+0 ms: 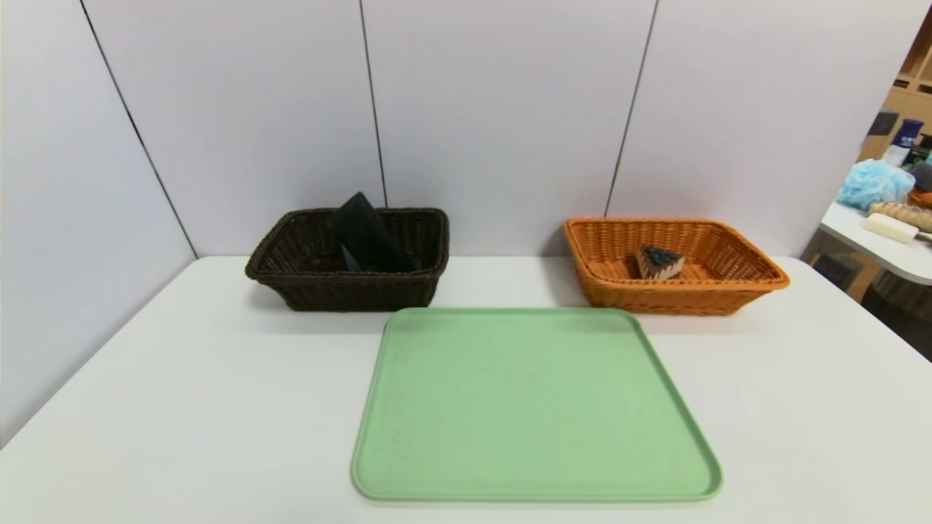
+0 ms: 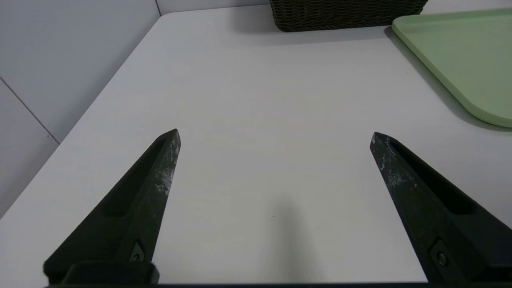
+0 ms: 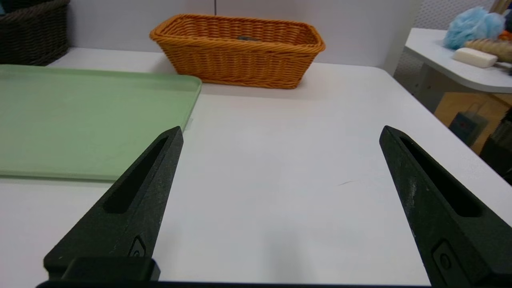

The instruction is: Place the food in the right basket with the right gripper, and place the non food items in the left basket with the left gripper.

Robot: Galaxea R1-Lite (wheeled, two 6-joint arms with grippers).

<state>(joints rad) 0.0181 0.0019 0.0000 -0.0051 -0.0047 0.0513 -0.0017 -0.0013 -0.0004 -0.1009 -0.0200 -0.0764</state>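
The triangle slice of cake with dark berries on top (image 1: 661, 263) sat inside the orange-brown woven basket (image 1: 677, 297) at the far right. That was the food, so it seemed right that it was there. It lay low on the basket's floor, near the middle, where the walls could stop it from sliding out.

The flat black thing, maybe a wallet or a pouch (image 1: 370, 236), was in the dark brown woven basket (image 1: 349, 291) at the far left. It was most likely the thing you can't eat, so it went on that side. It leaned on a slant with one corner poking up above the rim, perhaps because it was too long to lie flat the way it went in. Something paler peeked out beside it, but I could not tell what.

The flat green tray with round corners (image 1: 535, 407) had nothing on it, so the sorting looked all done. It sat between the two sides, nearer than the baskets, maybe so both arms could reach it.

The left gripper (image 2: 275, 134) was over the near left of the white table (image 1: 182, 407), its fingers wide and holding nothing. The right gripper (image 3: 281, 129) was over the near right, wide and holding nothing too. Neither had a job left, I think.
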